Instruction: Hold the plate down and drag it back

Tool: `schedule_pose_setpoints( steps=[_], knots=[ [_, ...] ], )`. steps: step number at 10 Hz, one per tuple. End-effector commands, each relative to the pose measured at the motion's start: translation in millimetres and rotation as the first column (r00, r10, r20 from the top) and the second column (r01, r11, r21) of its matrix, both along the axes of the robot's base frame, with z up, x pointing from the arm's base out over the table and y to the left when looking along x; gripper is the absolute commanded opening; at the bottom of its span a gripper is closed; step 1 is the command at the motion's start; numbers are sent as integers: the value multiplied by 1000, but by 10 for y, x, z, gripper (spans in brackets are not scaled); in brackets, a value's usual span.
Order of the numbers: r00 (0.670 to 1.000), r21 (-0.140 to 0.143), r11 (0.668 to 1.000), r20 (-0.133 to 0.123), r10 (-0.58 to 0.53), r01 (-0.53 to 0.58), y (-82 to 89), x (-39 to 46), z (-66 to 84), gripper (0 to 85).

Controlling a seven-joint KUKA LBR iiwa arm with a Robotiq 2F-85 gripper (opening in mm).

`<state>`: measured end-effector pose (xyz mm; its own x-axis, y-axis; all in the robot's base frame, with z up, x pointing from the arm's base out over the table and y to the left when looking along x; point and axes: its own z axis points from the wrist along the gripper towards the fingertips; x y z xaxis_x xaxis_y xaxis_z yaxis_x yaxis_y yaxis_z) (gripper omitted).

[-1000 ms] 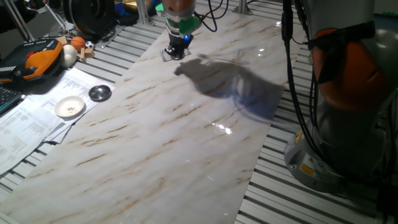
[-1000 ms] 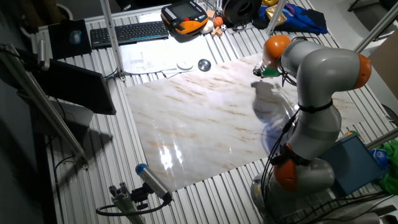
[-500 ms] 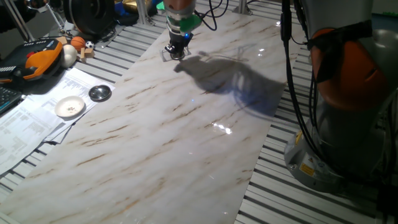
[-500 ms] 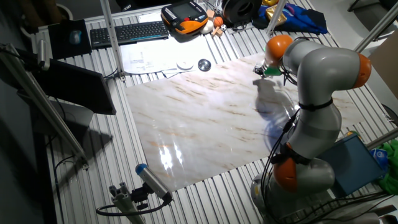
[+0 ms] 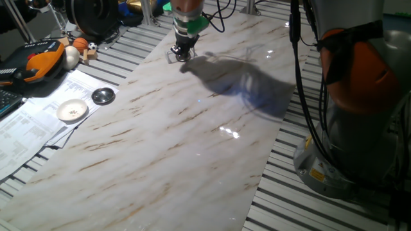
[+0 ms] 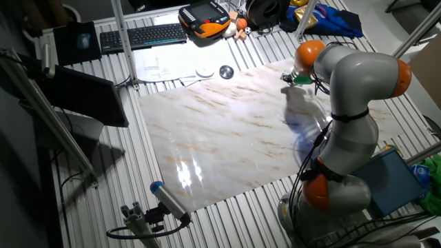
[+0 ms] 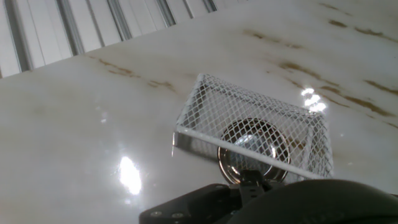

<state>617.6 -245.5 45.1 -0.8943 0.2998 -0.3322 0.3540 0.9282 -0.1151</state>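
Hand view, largest to smallest. Tabletop: glossy pale marble with brown veins, bordered by ribbed metal slats. Basket: low rectangular tray of white wire mesh, lying on the marble. Plate: small round dark metallic disc with a shiny centre, partly behind the basket's mesh, sticking out past its near rim. Claw: its dark tip comes down over the plate's near edge; the jaws are closed.
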Motion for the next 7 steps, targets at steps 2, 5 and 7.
schedule_pose_setpoints(
  steps=[2,5,7],
  knots=[
    [1000,-4,1000,13,-3,3,1,7,-24,0],
    [1000,-11,1000,25,-8,8,-1,19,-51,0],
    [999,-13,1000,34,-9,9,-5,37,-81,0]
  ],
)
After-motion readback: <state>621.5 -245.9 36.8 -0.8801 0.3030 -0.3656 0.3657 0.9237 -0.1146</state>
